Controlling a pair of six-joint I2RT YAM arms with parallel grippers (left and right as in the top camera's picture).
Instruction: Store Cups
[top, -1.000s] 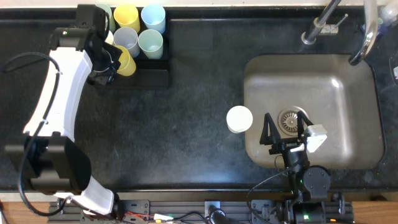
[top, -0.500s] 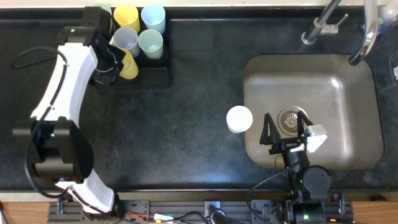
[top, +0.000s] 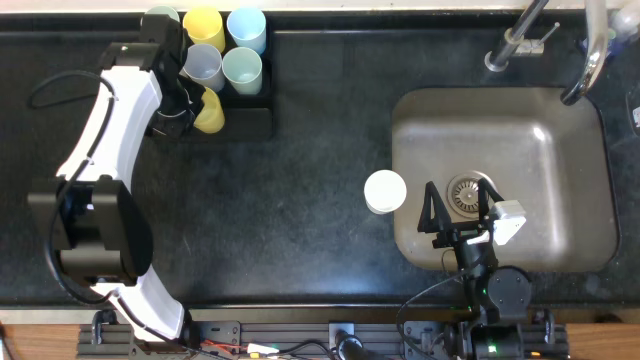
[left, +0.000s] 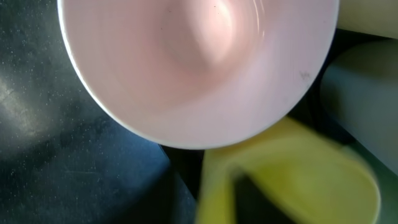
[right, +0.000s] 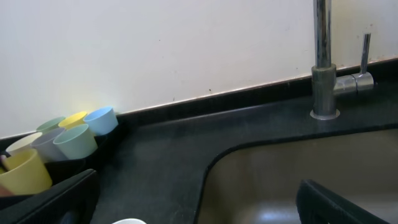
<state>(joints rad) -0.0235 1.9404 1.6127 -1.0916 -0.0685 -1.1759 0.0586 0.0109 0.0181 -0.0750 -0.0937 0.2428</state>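
Note:
A black tray (top: 250, 122) at the counter's back left holds several upright cups: yellow (top: 203, 25), light blue (top: 246, 25), grey (top: 203, 62) and pale green (top: 242, 68). My left gripper (top: 190, 100) is at the tray's front left corner, against a tilted yellow cup (top: 209, 110). In the left wrist view that yellow cup (left: 292, 180) lies just beside the open mouth of a pink cup (left: 199, 62). A white cup (top: 385, 191) stands on the counter at the sink's left rim. My right gripper (top: 458, 205) hangs open over the sink, empty.
The steel sink (top: 560, 120) fills the right side, with a faucet (top: 520, 35) behind it. In the right wrist view the faucet (right: 322, 62) stands against the wall and the cups (right: 62, 143) cluster far off. Bare dark counter (top: 300, 200) lies between tray and sink.
The left arm has swung slightly right, pushing the yellow cup a little toward the tray's front. The right arm has not moved.

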